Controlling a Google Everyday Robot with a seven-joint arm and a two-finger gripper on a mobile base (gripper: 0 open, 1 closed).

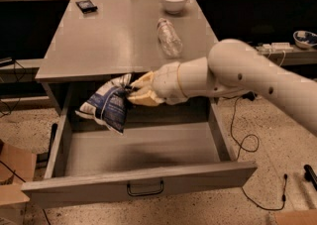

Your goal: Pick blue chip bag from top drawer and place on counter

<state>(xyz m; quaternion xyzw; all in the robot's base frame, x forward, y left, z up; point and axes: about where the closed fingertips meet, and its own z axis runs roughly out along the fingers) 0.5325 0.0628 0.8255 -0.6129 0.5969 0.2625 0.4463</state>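
Over the open top drawer (143,147), claw (133,92) is clenched on the upper right corner of the blue chip bag (106,105). Bag hangs from that pinch, looks clear of the drawer floor, top end about level with the front edge of the surface (99,45). Bag body dangles at 8 o'clock of the claw.

Step in hand, my read: carry up and back onto the surface.
- Raise first. Bag's low end sits below the surface edge and would likely snag on a straight push toward 12.
- Then head 11–12 o'clock, onto the left half.
- Clear plastic bottle (169,38) lies at 1 o'clock of the claw, white bowl (174,0) beyond it, small dark object (86,6) far at 11. Keep the arm (247,70) off the bottle; it could roll.
- Go slow: foil held by a corner may slip.
- Let go only once the bag rests flat.
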